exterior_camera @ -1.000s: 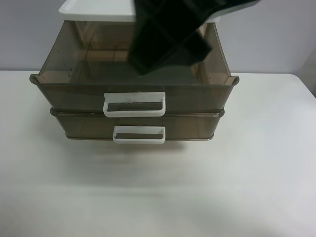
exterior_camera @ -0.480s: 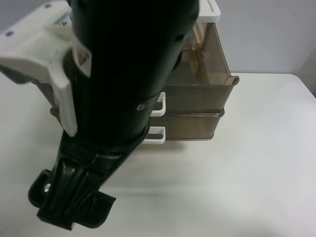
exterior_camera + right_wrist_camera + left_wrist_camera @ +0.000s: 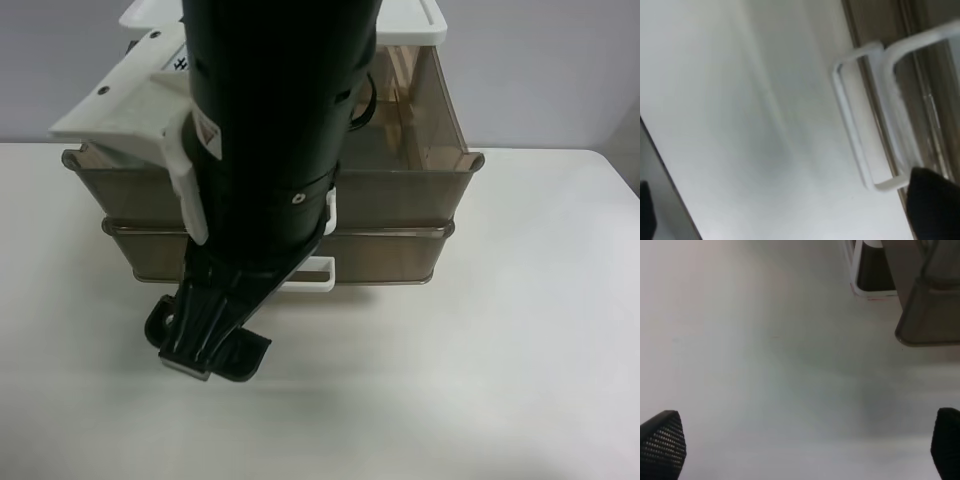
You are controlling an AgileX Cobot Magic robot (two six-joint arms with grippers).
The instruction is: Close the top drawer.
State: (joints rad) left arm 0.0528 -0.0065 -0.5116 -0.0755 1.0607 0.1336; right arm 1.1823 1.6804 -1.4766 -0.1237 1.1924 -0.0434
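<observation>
The top drawer point(image 3: 400, 195) is smoky-brown and stands pulled out from under the white lid point(image 3: 410, 25), overhanging the lower drawer point(image 3: 385, 255). A black arm point(image 3: 270, 130) hides most of its white handle point(image 3: 328, 205). That arm's gripper point(image 3: 205, 345) hangs low over the table in front of the lower drawer, touching nothing. In the right wrist view both handles show close by: the blurred top drawer handle point(image 3: 890, 110) and the lower one point(image 3: 850, 125). My right gripper point(image 3: 790, 207) is open and empty. My left gripper point(image 3: 805, 440) is open and empty over bare table.
The white table point(image 3: 520, 350) lies in front of and to both sides of the unit. A brown drawer corner point(image 3: 930, 310) and a dark white-rimmed object point(image 3: 872, 270) show in the left wrist view. A grey wall point(image 3: 560, 70) stands behind the unit.
The black arm has swung down across the exterior high view. In the last half second its gripper moved toward the drawers. The drawers have not moved.
</observation>
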